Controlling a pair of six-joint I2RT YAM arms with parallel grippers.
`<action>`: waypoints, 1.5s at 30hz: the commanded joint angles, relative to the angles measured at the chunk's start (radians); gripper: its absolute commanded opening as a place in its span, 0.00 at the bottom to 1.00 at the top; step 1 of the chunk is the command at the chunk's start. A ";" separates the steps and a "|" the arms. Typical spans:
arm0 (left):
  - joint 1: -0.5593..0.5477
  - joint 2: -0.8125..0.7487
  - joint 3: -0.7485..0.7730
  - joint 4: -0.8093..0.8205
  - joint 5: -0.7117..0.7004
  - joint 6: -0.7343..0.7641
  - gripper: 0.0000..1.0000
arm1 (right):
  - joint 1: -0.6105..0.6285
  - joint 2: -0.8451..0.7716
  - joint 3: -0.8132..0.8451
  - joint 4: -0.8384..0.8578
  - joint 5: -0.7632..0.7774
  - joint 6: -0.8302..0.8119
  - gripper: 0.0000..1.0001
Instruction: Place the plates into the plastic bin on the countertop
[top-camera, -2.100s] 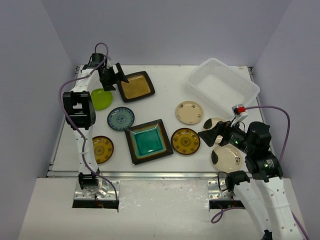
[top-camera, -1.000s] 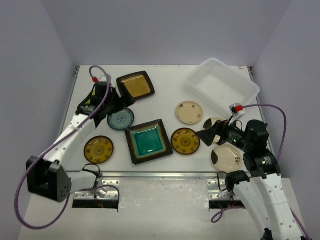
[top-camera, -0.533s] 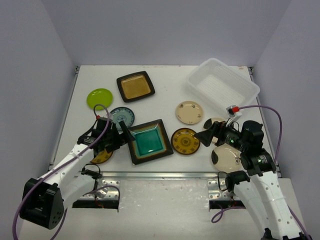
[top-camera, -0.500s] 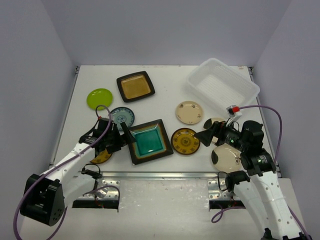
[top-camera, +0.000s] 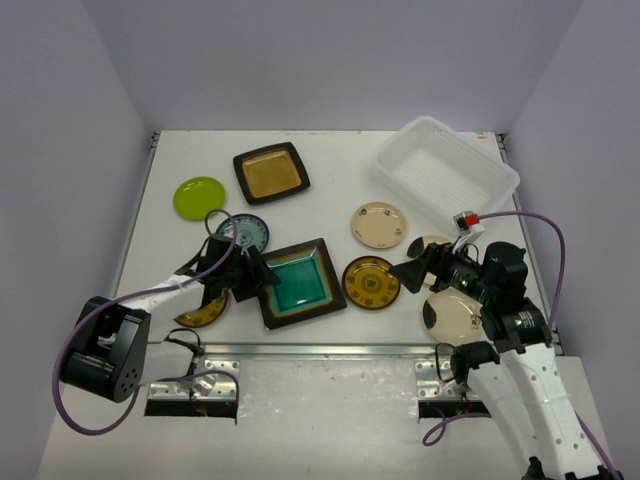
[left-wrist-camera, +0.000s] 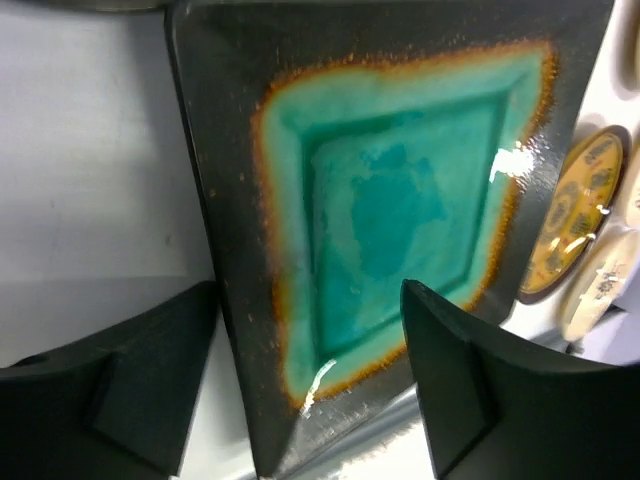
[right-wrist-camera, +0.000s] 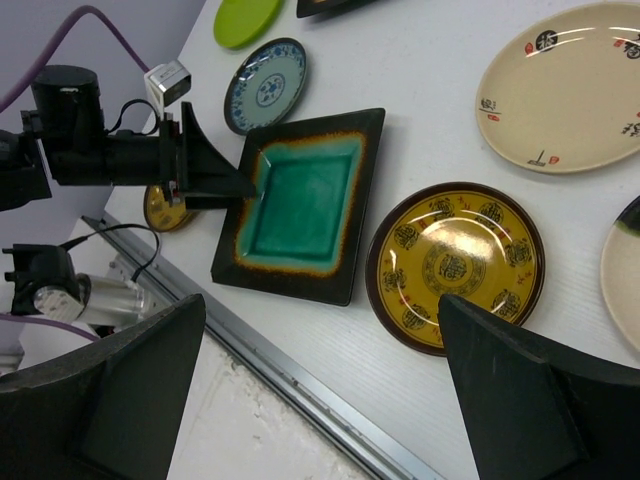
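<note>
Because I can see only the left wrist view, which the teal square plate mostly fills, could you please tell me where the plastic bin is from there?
Observer: The plastic bin sits at the far right corner of the countertop, well away from the teal square plate, and no plates are inside it.
Operator: Thank you. Is the right gripper anywhere near my plate?
Observer: Not at it. The right gripper is open over the right side, just beyond the yellow-brown round plate that lies to the right of your plate.
</note>
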 joint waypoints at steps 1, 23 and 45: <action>-0.008 0.056 -0.055 0.044 -0.007 0.000 0.52 | -0.003 -0.003 -0.009 0.038 0.017 -0.030 0.99; -0.007 -0.347 -0.052 -0.014 -0.006 -0.040 0.00 | -0.003 0.093 -0.093 0.189 -0.090 0.025 0.99; 0.003 -0.644 0.017 0.221 0.318 -0.374 0.00 | 0.045 0.599 -0.113 0.619 -0.442 0.216 0.87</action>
